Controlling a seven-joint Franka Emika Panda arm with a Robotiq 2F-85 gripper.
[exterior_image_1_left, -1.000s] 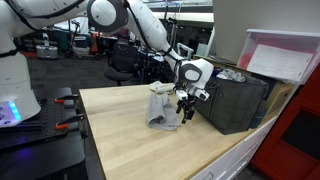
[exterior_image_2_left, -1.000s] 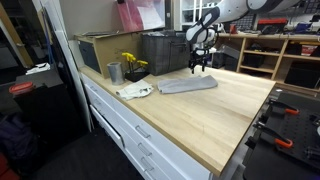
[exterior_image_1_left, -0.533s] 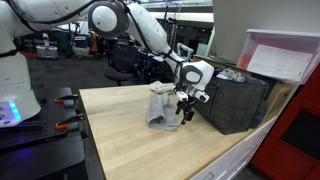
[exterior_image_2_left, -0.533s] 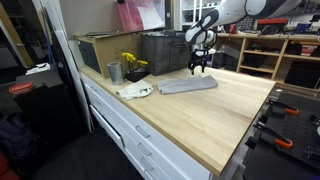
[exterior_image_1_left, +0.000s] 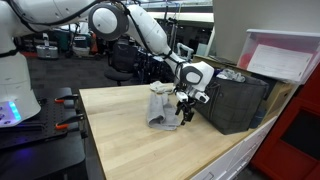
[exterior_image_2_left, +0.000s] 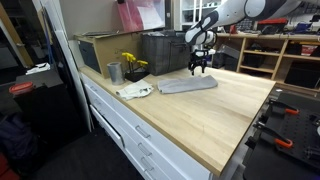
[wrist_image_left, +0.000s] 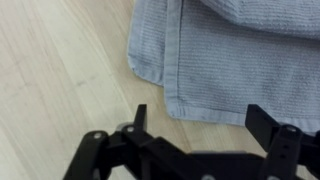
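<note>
1. Arm (exterior_image_1_left: 140, 25) comes in from 10 o'clock in an exterior view, arcs over the table (exterior_image_1_left: 120, 140), and bends at the wrist so the gripper (exterior_image_1_left: 186, 108) points straight down; in an exterior view it enters from 2 o'clock (exterior_image_2_left: 235, 10), with the gripper (exterior_image_2_left: 200, 68) hanging below it.
2. Fingers are spread wide with nothing between them; in the wrist view the gripper (wrist_image_left: 200, 115) rises from 6 o'clock, one dark finger (wrist_image_left: 140, 112) on each side.
3. Towel (wrist_image_left: 240, 60), grey and folded, fills the wrist view from 12 to 3 o'clock; its hemmed edge runs just ahead of the fingertips; bare wood of the table (wrist_image_left: 60, 70) lies at 9 o'clock.
4. Gripper hovers low over one end of the towel (exterior_image_2_left: 187, 85); whether the tips touch it cannot be told.
5. Towel (exterior_image_1_left: 160, 108) lies on the table at 9 o'clock of the gripper in an exterior view; a dark crate (exterior_image_1_left: 235, 100) stands close at 3 o'clock.
6. Crate (exterior_image_2_left: 160, 52) sits at 10 o'clock of the towel in an exterior view; a cup (exterior_image_2_left: 114, 72), yellow flowers (exterior_image_2_left: 132, 63) and a white rag (exterior_image_2_left: 135, 91) lie at 9 o'clock, well apart from the gripper.
</note>
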